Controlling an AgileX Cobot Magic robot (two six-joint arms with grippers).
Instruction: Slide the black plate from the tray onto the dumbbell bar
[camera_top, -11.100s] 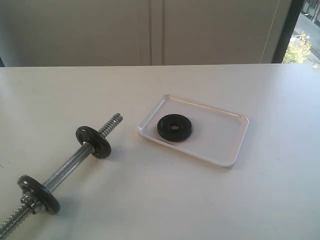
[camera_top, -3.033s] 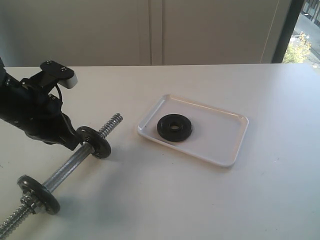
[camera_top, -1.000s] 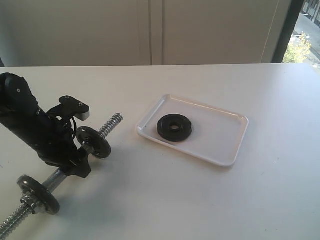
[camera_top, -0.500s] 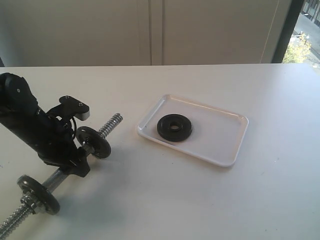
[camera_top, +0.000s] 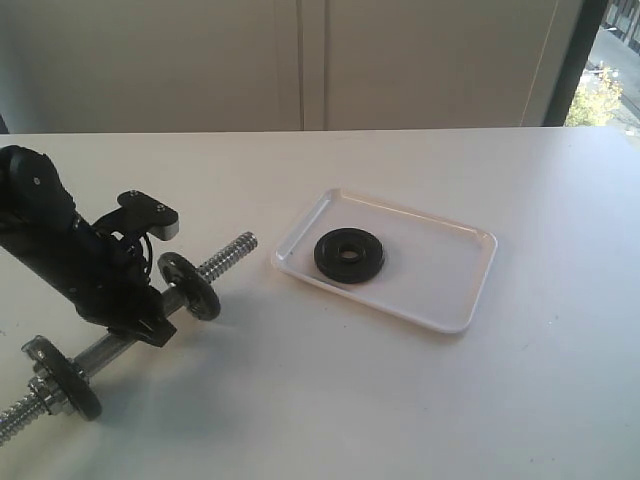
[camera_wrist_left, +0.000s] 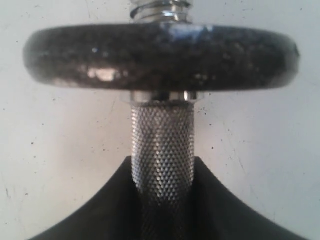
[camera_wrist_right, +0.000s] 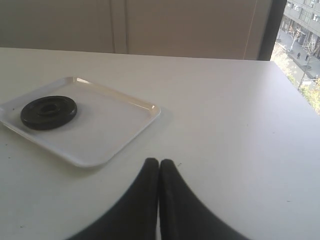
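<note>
The glossy black plate (camera_top: 349, 256) (camera_wrist_right: 49, 112) lies flat in the white tray (camera_top: 455, 270) (camera_wrist_right: 115, 130), toward its left end. The dumbbell bar (camera_top: 225, 257) (camera_wrist_left: 162, 145) slants at the left of the table, its threaded end pointing toward the tray, with a grey-black disc (camera_top: 189, 286) (camera_wrist_left: 160, 56) near that end and another (camera_top: 62, 378) near the front end. My left gripper (camera_top: 150, 325) (camera_wrist_left: 162, 172) is shut on the knurled shaft between the two discs. In the right wrist view my right gripper (camera_wrist_right: 159, 164) is shut on nothing, above bare table beside the tray; the exterior view does not show it.
The white table (camera_top: 400, 400) runs back to a pale wall. A window strip (camera_top: 610, 60) is at the far right. The left arm's black body (camera_top: 60, 255) stands over the table's left side.
The left gripper has closed on and shifted the bar: its threaded end moved toward the tray, and the front disc moved left and farther from the camera.
</note>
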